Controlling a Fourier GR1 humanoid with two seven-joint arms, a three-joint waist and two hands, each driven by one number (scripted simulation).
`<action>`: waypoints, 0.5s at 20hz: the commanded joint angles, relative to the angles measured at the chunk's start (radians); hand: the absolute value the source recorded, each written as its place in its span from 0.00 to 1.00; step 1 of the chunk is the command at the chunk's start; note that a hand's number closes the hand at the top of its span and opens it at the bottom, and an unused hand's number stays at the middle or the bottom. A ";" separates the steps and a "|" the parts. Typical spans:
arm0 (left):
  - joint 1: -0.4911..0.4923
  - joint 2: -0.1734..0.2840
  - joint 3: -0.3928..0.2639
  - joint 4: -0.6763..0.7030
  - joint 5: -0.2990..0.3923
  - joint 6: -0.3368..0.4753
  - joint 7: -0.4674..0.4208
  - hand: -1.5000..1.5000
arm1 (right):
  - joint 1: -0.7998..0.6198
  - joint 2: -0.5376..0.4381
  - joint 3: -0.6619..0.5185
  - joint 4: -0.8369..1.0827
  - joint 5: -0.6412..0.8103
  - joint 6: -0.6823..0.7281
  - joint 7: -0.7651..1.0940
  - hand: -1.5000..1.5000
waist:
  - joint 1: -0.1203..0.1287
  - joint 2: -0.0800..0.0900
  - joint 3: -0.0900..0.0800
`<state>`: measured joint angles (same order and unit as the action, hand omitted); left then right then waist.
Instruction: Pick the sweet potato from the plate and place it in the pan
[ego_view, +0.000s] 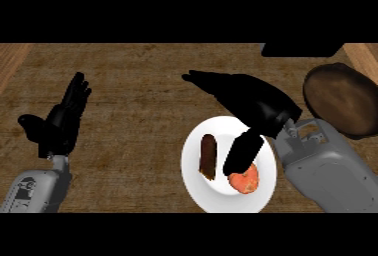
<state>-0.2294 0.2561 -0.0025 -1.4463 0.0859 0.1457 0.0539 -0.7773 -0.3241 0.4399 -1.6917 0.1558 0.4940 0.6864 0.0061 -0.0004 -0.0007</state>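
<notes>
A white plate (193, 181) lies at the lower middle of the counter. On it rest an orange-red lump, which looks like the sweet potato (246, 183), and a dark brown elongated piece (208, 156) to its left. My right hand (255, 100) hovers over the plate's far edge, open, fingers stretched toward the upper left. Its thumb (242, 152) hangs down over the plate and reaches the top of the orange-red lump, hiding part of it. The round dark brown pan (341, 100) sits at the right, apart from the plate.
My left hand (59, 122) rests open at the left, fingers up, away from everything. A black shape (303, 49) lies at the top right beyond the pan. Lighter wooden borders run along the counter's far left and far right corners.
</notes>
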 joint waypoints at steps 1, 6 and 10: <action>0.012 -0.013 0.014 0.004 0.002 -0.014 -0.020 0.50 | 0.020 0.123 0.050 -0.013 0.041 0.001 0.078 0.00 | -0.003 -0.001 0.000; 0.016 -0.010 0.023 -0.009 -0.022 -0.011 -0.004 0.50 | 0.094 0.137 0.073 -0.011 0.132 0.037 0.118 0.00 | -0.004 -0.001 0.001; 0.028 0.012 0.051 -0.072 0.004 -0.043 0.040 0.50 | 0.090 0.161 0.040 -0.007 0.166 0.068 0.171 0.00 | -0.003 -0.001 0.001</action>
<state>-0.2178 0.2422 0.0185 -1.4761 0.0721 0.1322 0.0732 -0.7263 -0.1882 0.4735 -1.6821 0.2702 0.5477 0.8110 0.0031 -0.0010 -0.0004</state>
